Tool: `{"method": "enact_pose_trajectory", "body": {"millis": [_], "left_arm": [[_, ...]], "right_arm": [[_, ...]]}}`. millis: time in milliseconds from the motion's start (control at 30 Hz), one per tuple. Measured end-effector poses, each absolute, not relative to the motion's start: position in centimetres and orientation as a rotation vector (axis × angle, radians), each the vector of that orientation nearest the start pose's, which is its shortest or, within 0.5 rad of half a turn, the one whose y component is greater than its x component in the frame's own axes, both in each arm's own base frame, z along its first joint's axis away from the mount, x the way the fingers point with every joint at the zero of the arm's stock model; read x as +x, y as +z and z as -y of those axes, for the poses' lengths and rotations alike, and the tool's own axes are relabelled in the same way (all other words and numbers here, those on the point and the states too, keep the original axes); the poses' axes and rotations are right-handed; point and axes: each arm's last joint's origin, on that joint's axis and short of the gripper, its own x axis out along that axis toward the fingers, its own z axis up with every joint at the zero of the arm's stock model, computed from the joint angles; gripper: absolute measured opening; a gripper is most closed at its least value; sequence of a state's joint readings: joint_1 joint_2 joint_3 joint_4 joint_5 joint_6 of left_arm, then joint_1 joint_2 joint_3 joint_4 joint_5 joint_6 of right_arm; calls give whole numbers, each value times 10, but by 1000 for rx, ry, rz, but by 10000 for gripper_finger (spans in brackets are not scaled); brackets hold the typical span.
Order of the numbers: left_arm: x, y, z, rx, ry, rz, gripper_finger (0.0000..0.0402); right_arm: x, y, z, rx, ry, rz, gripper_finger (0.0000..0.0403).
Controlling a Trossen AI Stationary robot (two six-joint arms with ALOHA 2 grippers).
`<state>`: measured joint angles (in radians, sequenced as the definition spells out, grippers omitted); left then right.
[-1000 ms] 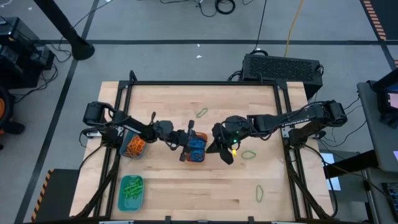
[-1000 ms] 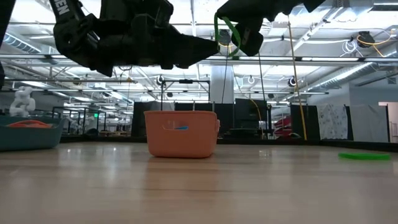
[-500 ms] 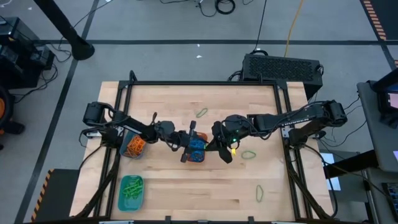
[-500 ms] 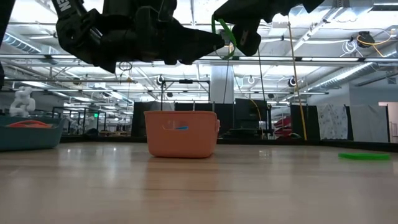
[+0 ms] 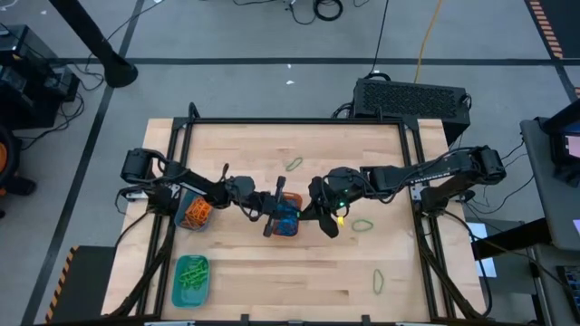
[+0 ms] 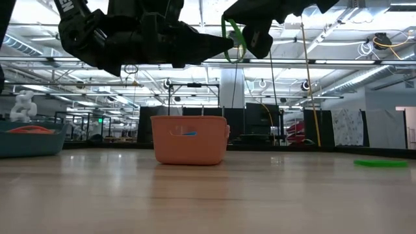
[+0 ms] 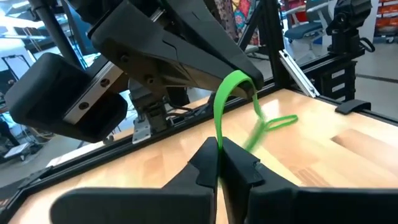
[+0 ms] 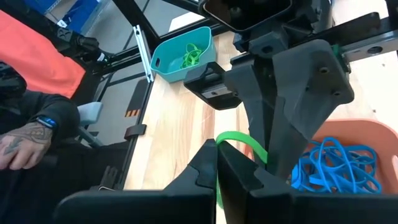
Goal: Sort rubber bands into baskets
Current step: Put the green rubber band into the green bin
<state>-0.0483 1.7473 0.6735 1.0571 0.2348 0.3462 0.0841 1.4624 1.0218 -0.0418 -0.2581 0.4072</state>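
Fingers (image 7: 200, 167) of left gripper (image 7: 217, 155) pressed together on one end of green rubber band (image 7: 225, 99), with nothing else between them. Same at right gripper (image 8: 216, 155): closed tight on the far end of that loop. So held by both at once, drawn into a narrow arch in the air between the two pinches, above the orange basket (image 6: 190, 140).

Likely near weightless, soft and very stretchy. Probably snaps toward whichever pinch remains once the other lets go, and could flick out of a shallow grip. Best taken across the strand itself, deep between the pads, as looks to be the case on both sides now. Not fragile, not stiff. No lifting effort called for, only care with the tension.

Directly below: blue bands (image 8: 336, 165) heaped in the orange basket, so wrong home for a green one by the look of it. Toward the left arm's side, blue-grey basket (image 5: 195, 214) filled with orange bands (image 5: 196, 210). Farther toward the table's front-left corner, teal basket (image 5: 191, 294) with green bands (image 5: 191, 272) inside, the probable target.

In the way: right gripper's own hold, to be released first, then the blue-grey basket close beside the path of the left arm.

Beyond, on bare table (image 5: 272, 145), three loose bands lying well apart (image 5: 294, 164), (image 5: 362, 225), (image 5: 378, 282). Past the table edge in the right wrist view, a person's hand (image 8: 15, 149), clear of the work.
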Motion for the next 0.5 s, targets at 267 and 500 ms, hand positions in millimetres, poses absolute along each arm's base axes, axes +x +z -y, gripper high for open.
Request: {"method": "enact_pose_trajectory", "body": {"millis": [267, 500], "left_arm": [[329, 177, 23, 339, -288, -2, 4], [317, 194, 31, 340, -258, -99, 3]], "right_arm": [[322, 271, -31, 434, 223, -543, 31], [318, 269, -22, 359, 214, -580, 117]]}}
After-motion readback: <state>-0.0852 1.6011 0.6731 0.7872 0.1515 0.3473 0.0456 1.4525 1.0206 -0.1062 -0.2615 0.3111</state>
